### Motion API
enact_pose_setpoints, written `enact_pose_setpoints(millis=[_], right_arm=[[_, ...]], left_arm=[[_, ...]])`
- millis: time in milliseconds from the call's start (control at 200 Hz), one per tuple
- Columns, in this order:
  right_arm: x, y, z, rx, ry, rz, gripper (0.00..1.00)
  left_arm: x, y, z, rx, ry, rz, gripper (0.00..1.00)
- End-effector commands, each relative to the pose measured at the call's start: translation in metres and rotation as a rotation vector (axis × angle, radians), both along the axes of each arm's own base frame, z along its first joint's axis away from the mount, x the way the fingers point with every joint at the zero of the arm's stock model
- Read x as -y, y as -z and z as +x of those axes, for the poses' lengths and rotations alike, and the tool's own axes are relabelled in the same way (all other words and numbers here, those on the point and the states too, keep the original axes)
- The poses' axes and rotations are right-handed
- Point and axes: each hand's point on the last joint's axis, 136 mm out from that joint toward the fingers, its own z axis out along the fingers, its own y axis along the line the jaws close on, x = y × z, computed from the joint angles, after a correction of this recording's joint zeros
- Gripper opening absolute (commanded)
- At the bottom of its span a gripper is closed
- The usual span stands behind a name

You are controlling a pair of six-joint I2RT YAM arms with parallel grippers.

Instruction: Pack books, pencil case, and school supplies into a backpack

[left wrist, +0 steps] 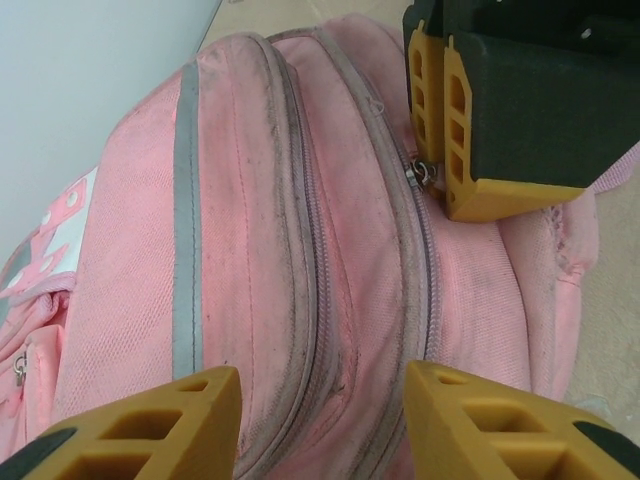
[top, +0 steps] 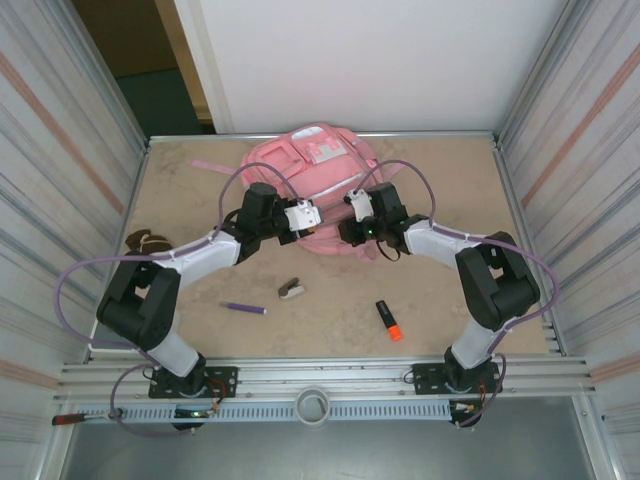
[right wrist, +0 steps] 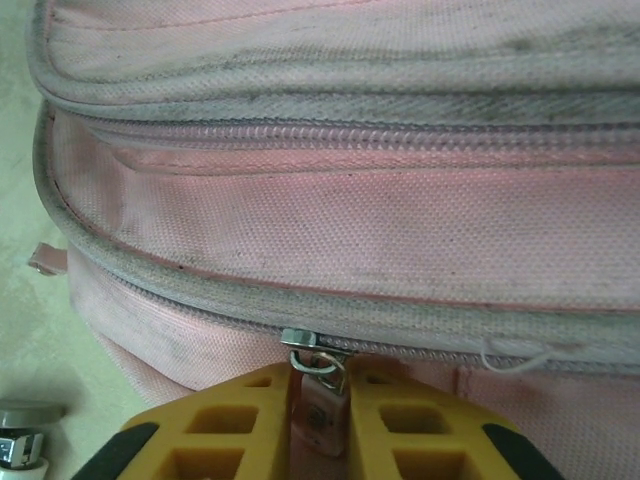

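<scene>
The pink backpack (top: 312,160) lies at the back middle of the table, zips shut. My right gripper (right wrist: 322,388) is shut on the pink zip pull (right wrist: 322,415) of one zip, just below its metal slider (right wrist: 301,338). My left gripper (left wrist: 322,400) stands open over the backpack's (left wrist: 250,250) top, two zip lines running between its fingers (left wrist: 170,420). Both grippers meet at the backpack's near side, left (top: 322,222) and right (top: 347,233). On the table lie a purple pen (top: 244,308), an orange-and-black highlighter (top: 389,320) and a stapler-like piece (top: 291,290). The books and pencil case are out of view.
A brown-and-white lump with a cord (top: 148,241) lies at the table's left. A small white object (right wrist: 22,440) sits on the table beside the backpack's (right wrist: 330,220) near edge. Pale striped curtain-like walls close in left and right. A pink strap (top: 205,165) trails left of the backpack.
</scene>
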Motion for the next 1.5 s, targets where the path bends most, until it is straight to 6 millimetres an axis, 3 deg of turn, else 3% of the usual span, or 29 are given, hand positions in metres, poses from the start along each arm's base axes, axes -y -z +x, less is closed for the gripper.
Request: enact_pose_setpoints(millis=[0,145,551,797,942,1077,1222,1493], right_arm=[[0.0,-0.006,-0.006,0.033,-0.007,0.004,0.1],[0.0,-0.015,-0.01,0.038,0.001,0.044,0.0],[0.002,-0.034,-0.023,0.024,0.029,0.14,0.0],[-0.002,-0.041,-0.027,0.016,0.03,0.201,0.0],[-0.002,-0.041,-0.027,0.012,0.032,0.209,0.0],[0.003,-0.041,-0.026,0.013,0.055,0.196,0.0],[0.027,-0.025,-0.018,-0.01,0.168,0.083,0.0],[0.093,-0.012,-0.004,-0.044,0.444,-0.088,0.0]], left_arm=[[0.0,-0.016,-0.01,0.006,0.024,-0.024,0.48],[0.013,-0.011,-0.017,0.018,0.063,0.026,0.55],[0.042,0.01,-0.004,0.039,0.089,0.162,0.58],[0.045,0.028,0.001,0.034,0.093,0.199,0.55],[0.04,0.037,0.008,0.054,0.066,0.234,0.45],[0.035,0.041,0.011,0.079,0.054,0.253,0.23],[0.03,0.032,0.009,0.099,0.052,0.218,0.0],[0.005,0.008,0.012,0.139,0.032,0.12,0.0]])
